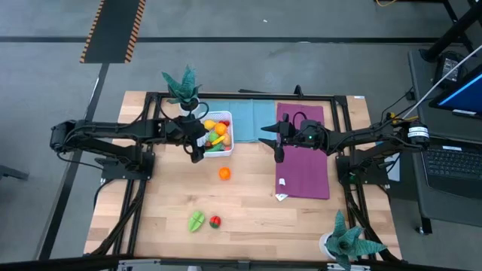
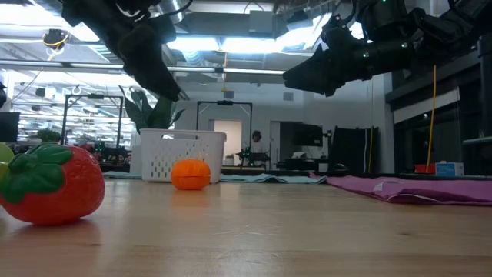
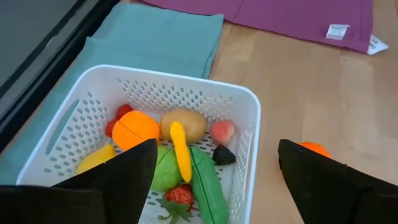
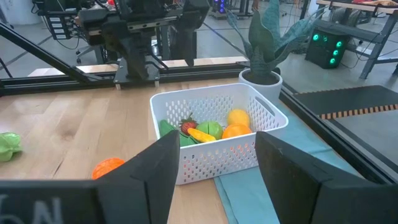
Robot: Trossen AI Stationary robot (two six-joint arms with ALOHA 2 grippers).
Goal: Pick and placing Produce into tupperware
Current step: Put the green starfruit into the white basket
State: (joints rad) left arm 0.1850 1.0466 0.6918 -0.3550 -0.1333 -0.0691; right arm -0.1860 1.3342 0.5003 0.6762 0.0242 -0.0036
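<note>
The white perforated tupperware (image 1: 219,134) sits on a teal cloth (image 1: 248,117) and holds several produce pieces: orange, yellow, green, red, tan and dark (image 3: 180,155). Loose on the wood lie an orange piece (image 1: 224,173), a green piece (image 1: 196,220) and a red piece (image 1: 215,220). The red piece looms large in the low view (image 2: 54,185). My left gripper (image 1: 197,149) hovers open over the container's near-left corner, its fingers spread above the produce (image 3: 214,180). My right gripper (image 1: 276,144) hangs open to the container's right and faces it (image 4: 214,168).
A purple cloth (image 1: 303,150) lies under the right arm. Teal-leaved potted plants stand at the far edge (image 1: 183,86) and at the near right corner (image 1: 348,241). Bare wood stretches between the container and the near pieces (image 1: 248,203). A laptop desk stands off the table's right side (image 1: 452,113).
</note>
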